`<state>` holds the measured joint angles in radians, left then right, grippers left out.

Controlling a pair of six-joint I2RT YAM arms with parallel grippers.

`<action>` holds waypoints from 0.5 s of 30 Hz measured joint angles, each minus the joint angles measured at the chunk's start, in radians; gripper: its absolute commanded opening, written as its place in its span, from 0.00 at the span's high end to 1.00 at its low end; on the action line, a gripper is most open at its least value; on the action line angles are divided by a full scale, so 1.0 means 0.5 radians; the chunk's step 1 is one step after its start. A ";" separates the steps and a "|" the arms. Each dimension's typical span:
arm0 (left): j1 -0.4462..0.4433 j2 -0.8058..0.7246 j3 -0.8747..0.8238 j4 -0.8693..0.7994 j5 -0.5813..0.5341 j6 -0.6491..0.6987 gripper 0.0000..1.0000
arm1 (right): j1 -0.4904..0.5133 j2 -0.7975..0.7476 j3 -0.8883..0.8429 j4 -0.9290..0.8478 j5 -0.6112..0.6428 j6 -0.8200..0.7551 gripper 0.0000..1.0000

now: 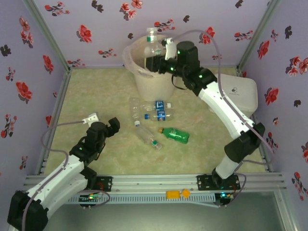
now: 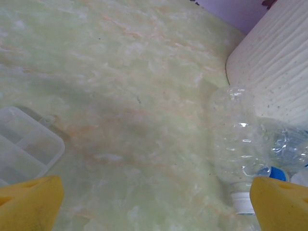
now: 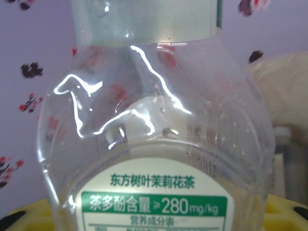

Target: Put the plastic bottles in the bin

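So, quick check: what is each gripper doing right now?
Left gripper: open, holding nothing.
Right gripper: closed on a clear green-labelled bottle, held over the bin.

The clear bottle runs off the right wrist view at 12 and 6 o'clock, label cut mid-print, hiding most of the right claw. Left wrist: a clear compartment box is cropped at 8 o'clock, the bin at 2.
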<state>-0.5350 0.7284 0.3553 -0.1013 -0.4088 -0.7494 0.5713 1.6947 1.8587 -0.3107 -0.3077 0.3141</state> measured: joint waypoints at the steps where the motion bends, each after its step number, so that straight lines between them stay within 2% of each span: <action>1: 0.002 0.016 0.016 -0.004 0.000 0.019 0.00 | -0.031 0.063 0.079 -0.009 0.008 0.008 0.60; 5: 0.007 0.078 0.073 -0.014 0.002 0.060 0.00 | -0.140 0.336 0.390 -0.084 0.091 0.047 0.60; 10: 0.008 0.118 0.092 -0.019 0.025 0.062 0.00 | -0.211 0.634 0.649 -0.249 0.193 0.076 0.56; 13: 0.011 0.131 0.095 -0.021 0.040 0.060 0.00 | -0.215 0.755 0.719 -0.332 0.201 0.105 0.50; 15: 0.010 0.138 0.102 -0.026 0.049 0.053 0.00 | -0.214 0.799 0.732 -0.365 0.198 0.127 0.40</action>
<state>-0.5301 0.7975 0.4065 -0.1143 -0.3843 -0.7231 0.4644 2.0941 2.2250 -0.4934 -0.2085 0.3779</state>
